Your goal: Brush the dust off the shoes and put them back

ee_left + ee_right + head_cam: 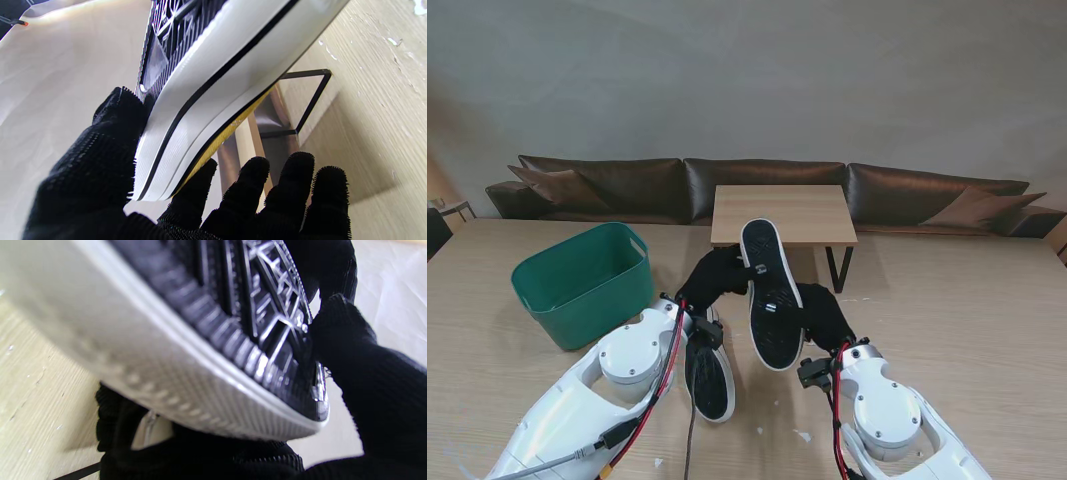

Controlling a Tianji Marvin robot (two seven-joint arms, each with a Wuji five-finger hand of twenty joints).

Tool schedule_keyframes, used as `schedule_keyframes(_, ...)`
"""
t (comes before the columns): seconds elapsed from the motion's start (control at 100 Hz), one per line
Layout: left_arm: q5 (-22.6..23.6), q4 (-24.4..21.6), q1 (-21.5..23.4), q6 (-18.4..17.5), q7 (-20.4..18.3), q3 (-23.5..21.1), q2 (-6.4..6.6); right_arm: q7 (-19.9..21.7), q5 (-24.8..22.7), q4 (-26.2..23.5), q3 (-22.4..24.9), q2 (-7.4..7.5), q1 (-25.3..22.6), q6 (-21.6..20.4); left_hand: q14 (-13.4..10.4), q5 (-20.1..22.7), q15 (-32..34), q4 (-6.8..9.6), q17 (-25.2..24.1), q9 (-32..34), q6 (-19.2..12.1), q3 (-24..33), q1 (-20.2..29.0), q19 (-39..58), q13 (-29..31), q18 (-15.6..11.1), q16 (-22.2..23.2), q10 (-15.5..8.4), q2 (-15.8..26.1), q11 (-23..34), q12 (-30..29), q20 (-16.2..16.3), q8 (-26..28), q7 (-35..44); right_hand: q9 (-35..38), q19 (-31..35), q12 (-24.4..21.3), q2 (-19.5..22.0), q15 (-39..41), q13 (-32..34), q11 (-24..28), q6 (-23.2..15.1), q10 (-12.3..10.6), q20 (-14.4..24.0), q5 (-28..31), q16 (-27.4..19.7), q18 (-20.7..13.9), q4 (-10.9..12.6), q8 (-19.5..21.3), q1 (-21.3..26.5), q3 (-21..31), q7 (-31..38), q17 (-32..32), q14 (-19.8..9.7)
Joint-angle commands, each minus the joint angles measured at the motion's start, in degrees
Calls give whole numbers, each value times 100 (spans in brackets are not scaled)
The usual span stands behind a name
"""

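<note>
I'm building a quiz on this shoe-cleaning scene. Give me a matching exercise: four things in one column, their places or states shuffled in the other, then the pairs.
Things:
1. raised shoe
2. second shoe
3. green bin
4. small wooden table

Places or states:
A. lying sole-up on the table top by the left arm
B. standing at the left, apart from both hands
C. gripped by the right hand, sole toward the camera
D. standing farthest from me, before the sofa

Pairs: 1-C, 2-A, 3-B, 4-D

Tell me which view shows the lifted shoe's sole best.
The stand view: the raised shoe shows its whole dark sole with white rim, held by the right hand. The left wrist view shows mostly its white sidewall; the right wrist view shows only a blurred close-up of tread.
</note>
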Motion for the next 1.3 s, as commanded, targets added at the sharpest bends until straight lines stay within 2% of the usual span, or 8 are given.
schedule_keyframes(0.0,9,-84,25,-10,-50,-75,31,25,89,-36,33,-26,-33,-43,122,-162,-123,416,205,-137,-741,436,78,-466,-134,-12,-80,32,336,-48,-86,369,-102,-26,431,83,132,500,-96,135,69,-650,-86,210,638,-29,-218,355,567,1165,1291,1019,1851,-750)
schedule_keyframes(0.19,167,-299,198,-31,-65,-213,94,-25,103,-22,26,-39,-31,-85,108,-145,-177,410,147,-140,-753,384,40,-539,-199,-31,-110,-7,359,-48,-89,410,-102,-18,411,78,158,535,-102,132,60,-638,-72,216,623,-26,-217,328,588,1183,1267,1006,1844,-727)
schedule_keyframes(0.27,276,-429,305,-40,-64,-296,129,-27,76,-22,36,-36,-25,-85,64,-61,-229,411,49,-142,-718,359,51,-584,-320,-112,-128,-159,388,-31,-68,420,-77,30,409,75,169,548,-103,132,59,-633,-67,220,618,-22,-211,326,595,1188,1258,1001,1840,-713)
schedule_keyframes(0.34,469,-556,422,-29,-86,-386,177,13,42,-33,67,-19,-34,-77,-104,-23,-281,416,-149,-187,-661,260,83,-623,-523,-287,-124,-329,460,3,36,504,-2,95,410,73,173,557,-98,134,57,-623,-67,224,611,-18,-206,326,600,1186,1254,998,1832,-715)
schedule_keyframes(0.43,741,-704,584,-63,-71,-507,229,139,-21,-52,127,20,-60,-28,-175,98,-295,429,-256,-230,-646,173,138,-611,-604,-352,-64,-369,482,4,144,633,98,169,403,75,186,566,-86,134,58,-610,-54,241,606,-10,-175,332,614,1192,1246,994,1820,-711)
schedule_keyframes(0.75,1791,-1204,1213,-110,108,-946,367,775,-276,6,326,206,-213,142,-176,422,-327,441,-261,-120,-595,114,218,-635,-542,-347,-4,-385,567,35,220,720,340,355,403,80,206,566,-73,134,72,-597,-75,271,606,3,-179,359,633,1173,1246,988,1836,-728)
schedule_keyframes(0.96,2051,-1257,1384,-47,154,-1021,393,953,-309,133,299,246,-238,269,-194,483,-343,450,-275,-115,-553,91,262,-665,-555,-352,12,-383,582,31,247,737,444,377,423,71,205,552,-66,137,80,-605,-86,270,607,8,-202,365,642,1156,1262,990,1855,-757)
schedule_keyframes(1.29,2339,-1276,1493,110,53,-1063,447,927,-496,598,49,221,-33,457,-213,521,-358,460,-298,-111,-529,40,310,-693,-576,-381,27,-370,628,35,281,760,549,370,428,63,197,541,-67,135,84,-596,-86,267,614,9,-210,359,647,1145,1286,992,1852,-735)
